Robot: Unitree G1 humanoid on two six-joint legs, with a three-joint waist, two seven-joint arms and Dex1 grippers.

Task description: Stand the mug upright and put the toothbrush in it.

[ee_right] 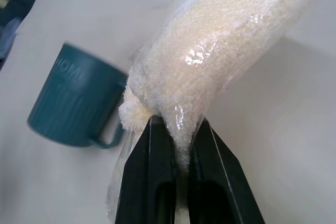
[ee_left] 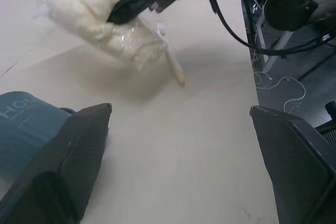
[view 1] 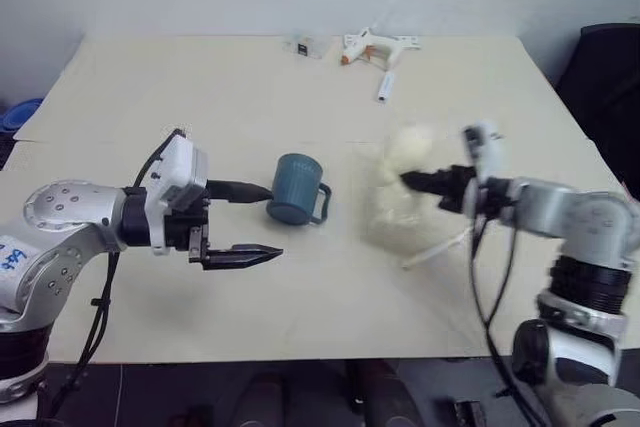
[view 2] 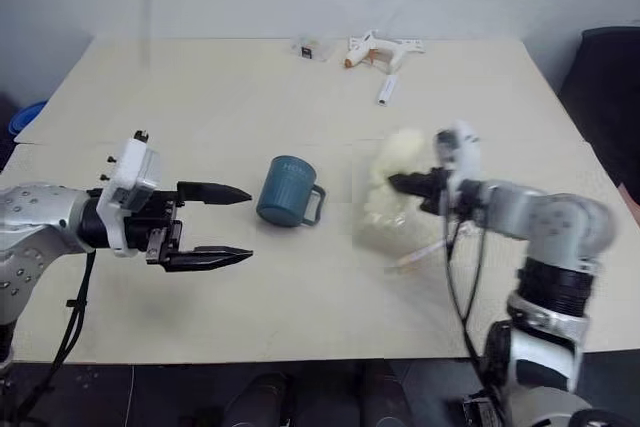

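While the right gripper (ee_right: 176, 129) is pinched shut on a cream fluffy bundle in clear plastic wrap (view 1: 400, 182), that bundle hangs lifted off the table (view 1: 150, 97). A thin pale stick (ee_left: 173, 64), possibly the toothbrush handle, pokes out of the wrap; can't confirm. The mug (view 1: 297, 189) lies on its side at table centre, handle toward 4 o'clock, at 9 o'clock from the bundle. The left gripper (view 1: 262, 221) hovers at 8 o'clock of the mug, jaws spread wide, nothing between them, upper finger tip just beside the mug wall. At the far edge, 12 o'clock: a white glue gun (view 1: 375, 47), a short white tube (view 1: 385, 87), a small clear item (view 1: 300, 46).
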